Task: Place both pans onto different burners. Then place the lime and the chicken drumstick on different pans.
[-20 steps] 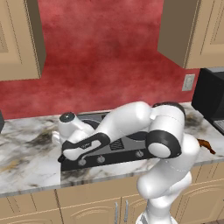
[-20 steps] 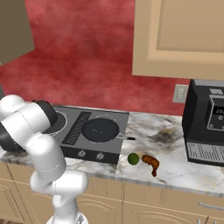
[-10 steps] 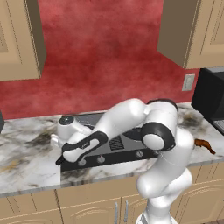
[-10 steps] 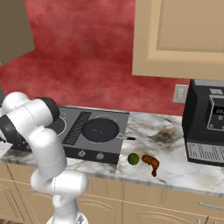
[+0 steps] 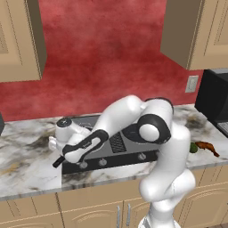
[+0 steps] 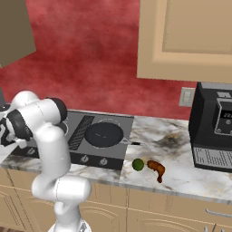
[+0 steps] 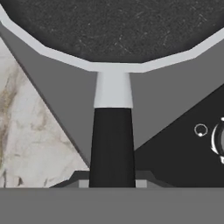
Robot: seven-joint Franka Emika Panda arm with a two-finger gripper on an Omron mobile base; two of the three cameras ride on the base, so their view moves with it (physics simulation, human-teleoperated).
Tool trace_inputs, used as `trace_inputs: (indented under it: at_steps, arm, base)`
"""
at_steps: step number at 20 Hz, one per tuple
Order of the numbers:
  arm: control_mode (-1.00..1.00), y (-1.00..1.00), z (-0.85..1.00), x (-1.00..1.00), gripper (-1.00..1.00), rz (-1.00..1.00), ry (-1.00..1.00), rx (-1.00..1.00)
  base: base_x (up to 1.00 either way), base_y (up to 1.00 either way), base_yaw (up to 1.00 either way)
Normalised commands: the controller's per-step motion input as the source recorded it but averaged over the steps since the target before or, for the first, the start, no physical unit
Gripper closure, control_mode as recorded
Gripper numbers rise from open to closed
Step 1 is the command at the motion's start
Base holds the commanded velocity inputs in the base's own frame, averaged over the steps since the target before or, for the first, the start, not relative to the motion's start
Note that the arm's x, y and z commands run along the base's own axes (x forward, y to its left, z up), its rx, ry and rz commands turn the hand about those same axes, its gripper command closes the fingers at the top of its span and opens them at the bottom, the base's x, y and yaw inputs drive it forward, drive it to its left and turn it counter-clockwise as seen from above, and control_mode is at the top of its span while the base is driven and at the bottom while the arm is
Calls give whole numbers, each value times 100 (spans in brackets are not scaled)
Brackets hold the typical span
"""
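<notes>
1. Two pans are in play. One pan (image 6: 104,134) sits on the right burner of the black cooktop (image 6: 118,152), its short handle pointing toward the right edge of the stove, out over the marble.
2. The second pan (image 7: 113,30) is seen up close from the hand: a speckled black bowl with a pale rim, its grey neck running into a long black handle (image 7: 112,146).
3. The gripper (image 7: 112,183) is clamped together on that handle, with the fingertips just showing on either side of it at the bottom of the hand view.
4. From the left base view, the white arm bends low over the front left corner of the cooktop (image 5: 111,156), and the dark handle end (image 5: 58,163) pokes out past the hand toward the front edge of the marble counter (image 5: 26,171).
5. The lime (image 6: 137,164) lies on the counter (image 6: 190,176) near its front edge, just right of the cooktop's front right corner.
6. The chicken drumstick (image 6: 156,168) lies just beside the lime on its right; I cannot tell whether they touch.
7. A black coffee machine (image 6: 213,131) stands toward the right end of the counter, against the red wall.
</notes>
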Motion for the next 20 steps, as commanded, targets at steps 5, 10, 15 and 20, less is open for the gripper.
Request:
trace_inputs:
  at_steps: [5,10,15,20]
  arm:
    - [-100,7,-5,41,100,0,0,0]
    - [-100,8,-22,17,100,0,1,0]
    - [-100,7,-28,4,100,0,2,0]
    - [-100,3,-10,1,100,0,6,0]
  base:
    - [0,0,0]
    - [0,0,0]
    - [0,0,0]
    - [0,0,0]
